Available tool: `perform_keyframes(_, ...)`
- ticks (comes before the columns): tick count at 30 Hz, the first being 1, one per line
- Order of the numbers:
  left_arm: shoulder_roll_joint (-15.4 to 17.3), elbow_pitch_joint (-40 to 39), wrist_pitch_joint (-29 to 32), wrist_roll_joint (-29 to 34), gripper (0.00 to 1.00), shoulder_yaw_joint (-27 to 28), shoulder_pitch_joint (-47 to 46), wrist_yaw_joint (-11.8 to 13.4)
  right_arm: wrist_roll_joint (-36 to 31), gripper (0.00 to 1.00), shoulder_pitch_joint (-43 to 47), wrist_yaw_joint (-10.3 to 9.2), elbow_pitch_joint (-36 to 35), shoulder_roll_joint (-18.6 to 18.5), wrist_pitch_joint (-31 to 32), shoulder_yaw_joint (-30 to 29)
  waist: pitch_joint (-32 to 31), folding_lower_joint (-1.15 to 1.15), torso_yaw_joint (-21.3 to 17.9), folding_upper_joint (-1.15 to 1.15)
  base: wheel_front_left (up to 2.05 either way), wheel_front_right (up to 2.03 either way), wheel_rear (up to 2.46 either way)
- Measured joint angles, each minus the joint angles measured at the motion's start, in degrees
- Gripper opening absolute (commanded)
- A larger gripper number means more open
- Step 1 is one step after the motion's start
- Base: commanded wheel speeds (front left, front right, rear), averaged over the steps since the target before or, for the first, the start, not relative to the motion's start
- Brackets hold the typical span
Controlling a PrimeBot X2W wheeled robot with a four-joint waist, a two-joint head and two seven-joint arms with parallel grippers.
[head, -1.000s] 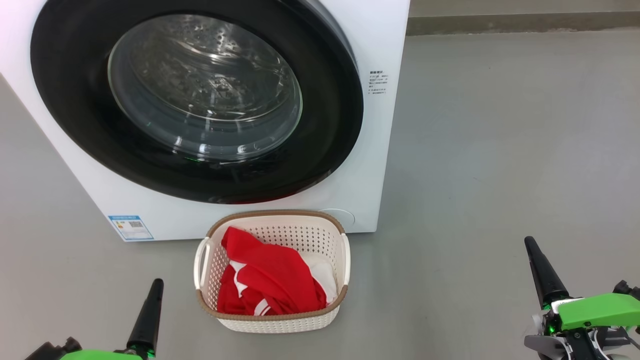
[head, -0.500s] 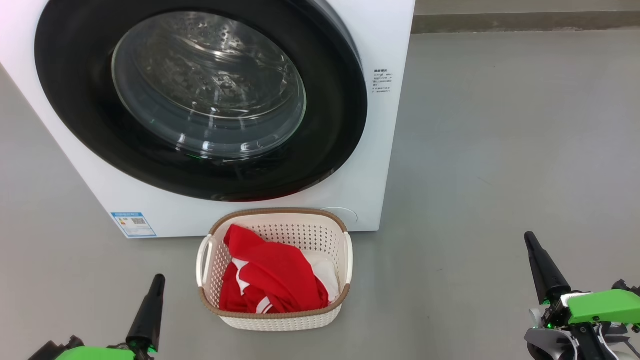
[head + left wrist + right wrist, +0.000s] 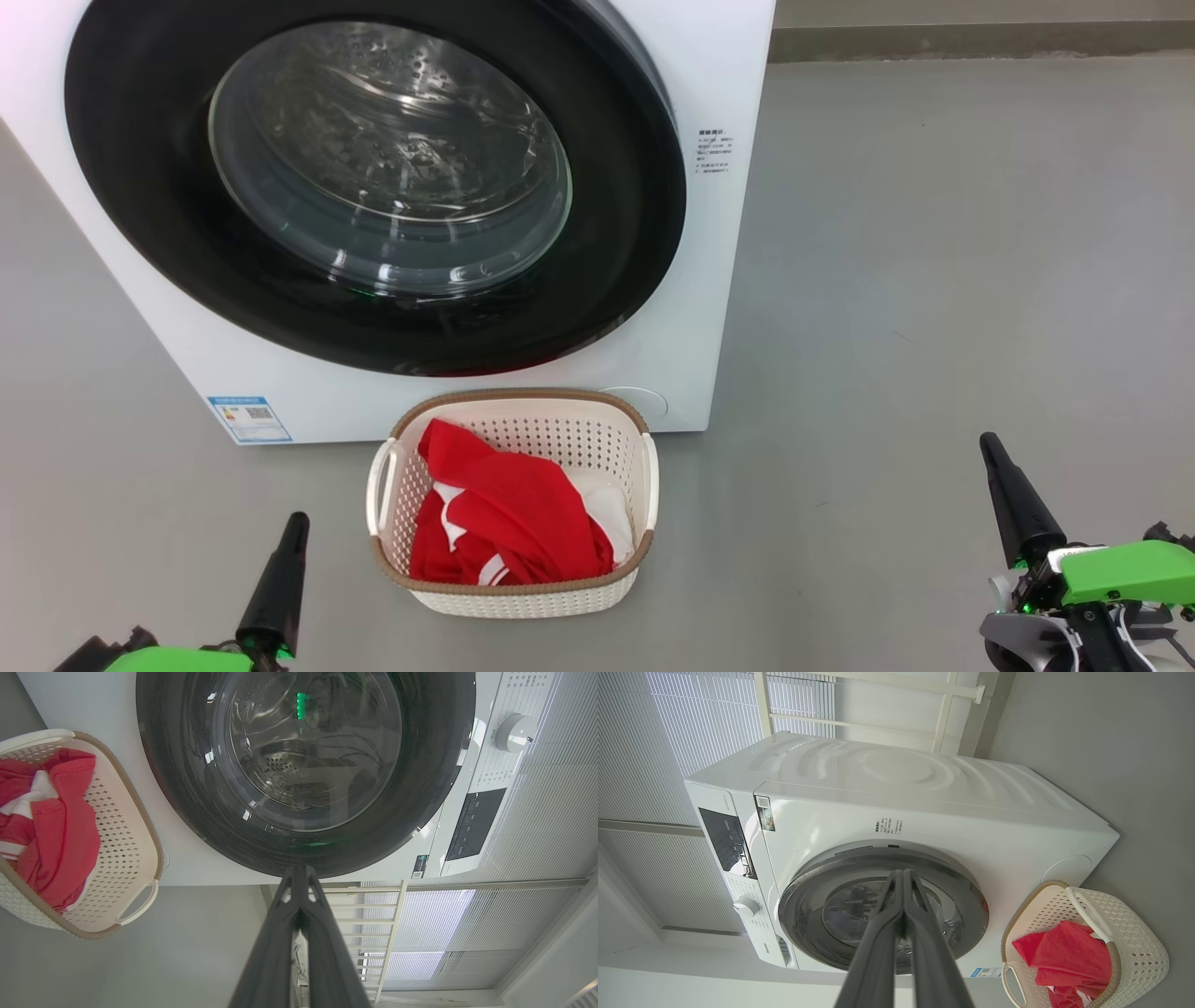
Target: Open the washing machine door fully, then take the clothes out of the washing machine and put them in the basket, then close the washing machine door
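The white washing machine [image 3: 719, 261] stands ahead, and its round black-rimmed door [image 3: 373, 187] lies flat against its front. Through the glass I see the bare steel drum. On the floor right before it sits the cream basket [image 3: 523, 597] with the red and white clothes [image 3: 509, 523] inside. My left gripper [image 3: 297, 523] is low at the left of the basket, shut and holding nothing. To the basket's right, farther off, my right gripper [image 3: 988, 446] is also shut and holding nothing. The left wrist view has the door [image 3: 303, 765] and basket [image 3: 140, 868]; the right wrist view has the machine [image 3: 901, 812] and clothes [image 3: 1064, 956].
Grey floor [image 3: 934, 280] spreads to the right of the machine up to a wall base at the back. A blue label [image 3: 249, 420] sits on the machine's lower left front. White blinds and a white rail frame [image 3: 397, 914] stand behind the machine.
The whole head view shifted slightly a second ago, so the camera moved. Since half a second ago nothing has moved; both grippers stay shut and still.
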Motion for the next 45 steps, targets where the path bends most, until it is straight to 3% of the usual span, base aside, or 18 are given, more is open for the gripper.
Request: perform_keyframes(45,0.0,0.0,0.0,0.0,0.00,0.0,0.0,0.0,0.0,0.00,0.0,0.00,0.0,0.0,0.4,-0.3,0.0,0.00,0.0,0.00,0.00,0.00,0.00)
